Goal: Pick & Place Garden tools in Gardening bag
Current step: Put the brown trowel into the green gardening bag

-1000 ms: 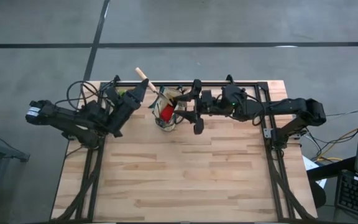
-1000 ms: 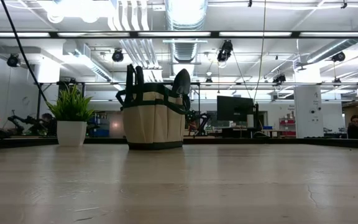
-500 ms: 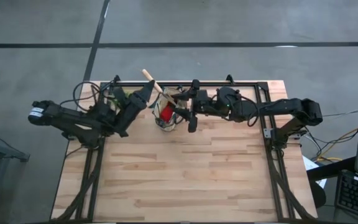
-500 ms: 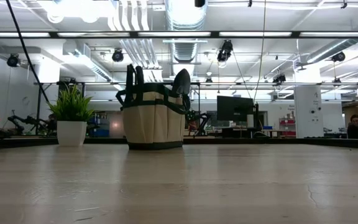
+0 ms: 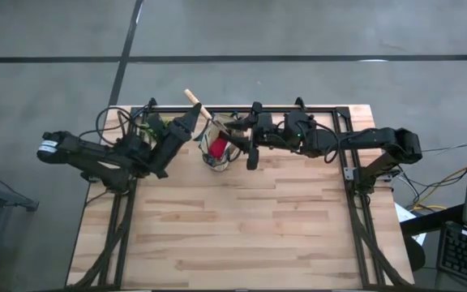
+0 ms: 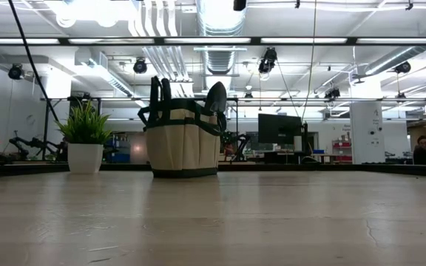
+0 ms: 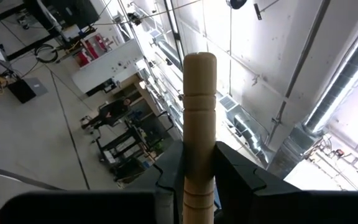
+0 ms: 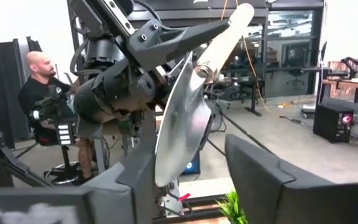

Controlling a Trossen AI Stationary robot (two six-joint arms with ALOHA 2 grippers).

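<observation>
Left wrist view: the left gripper [image 7: 199, 155] is clamping narrowly on the trowel [image 7: 199, 106], whose pale wooden handle is sticking up between the two fingers.
Right gripper: the right gripper [image 8: 194, 155] is reaching in from the other side. Its fingers are standing apart on either side of the trowel's metal blade and are not yet pressing on it.
What is changing: compared with a second ago, both arms have barely moved over the bag [image 5: 217, 158]. The left arm is holding the trowel out from the plant's side, and the right gripper is starting to narrow.
Meaning for the task: this is looking like a handover or a steadying of the trowel above the bag. The trowel is not yet inside.
Bag: it is standing upright near the far edge of the table [image 5: 242, 227], just beside the small potted plant [image 6: 85, 137].
Already inside: a red item [image 5: 217, 148] is showing in the bag's mouth. In the low view a second, dark trowel blade [image 6: 215, 96] is poking out of the top.
Hard to tell: whether the held blade is touching a right finger is unclear. The rest of the bag's contents are hidden under the arms.
Background: a seated person [image 8: 42, 93] is showing beyond the table.
</observation>
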